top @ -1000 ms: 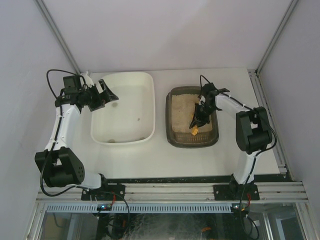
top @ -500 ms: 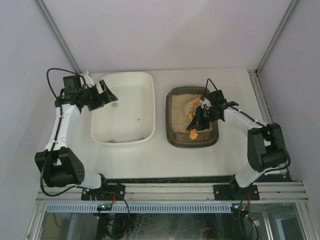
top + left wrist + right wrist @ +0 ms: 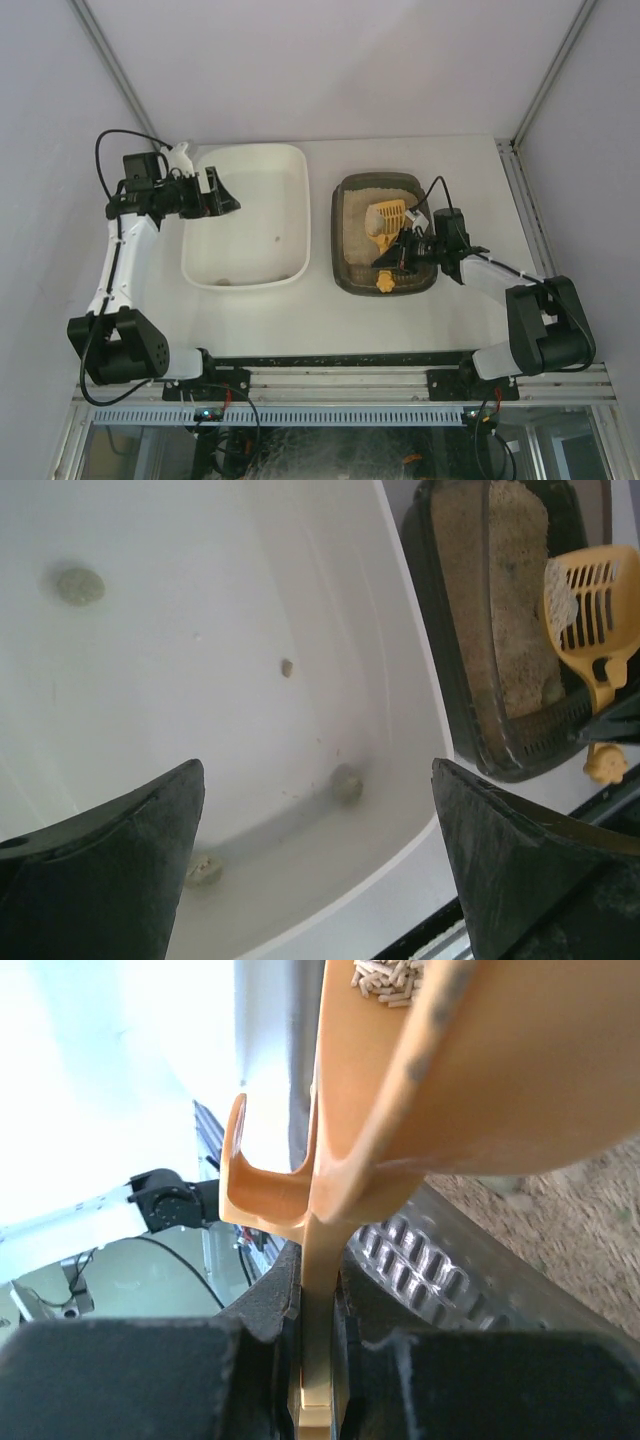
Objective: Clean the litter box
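The dark litter box (image 3: 338,245) with beige litter stands right of centre. My right gripper (image 3: 404,254) is shut on the handle of a yellow slotted scoop (image 3: 386,220), whose head is over the litter. In the right wrist view the fingers (image 3: 285,1290) clamp the scoop handle (image 3: 320,1240), and a few pellets (image 3: 385,980) lie in the scoop. The box's ribbed wall (image 3: 450,1260) is just beside them. My left gripper (image 3: 225,196) is open and empty over the left side of the white tub (image 3: 292,165). The left wrist view shows the litter box (image 3: 432,650) and scoop (image 3: 590,600) too.
The white tub (image 3: 200,630) holds several small grey-green clumps, such as two of them (image 3: 78,585) (image 3: 346,780) seen in the left wrist view. A dark rail (image 3: 340,358) runs along the table's near edge. Frame posts stand at the back corners.
My right arm has swung to the near right side of the litter box. The scoop head has come up out of the litter and now lies open over it. My left gripper shifted slightly.
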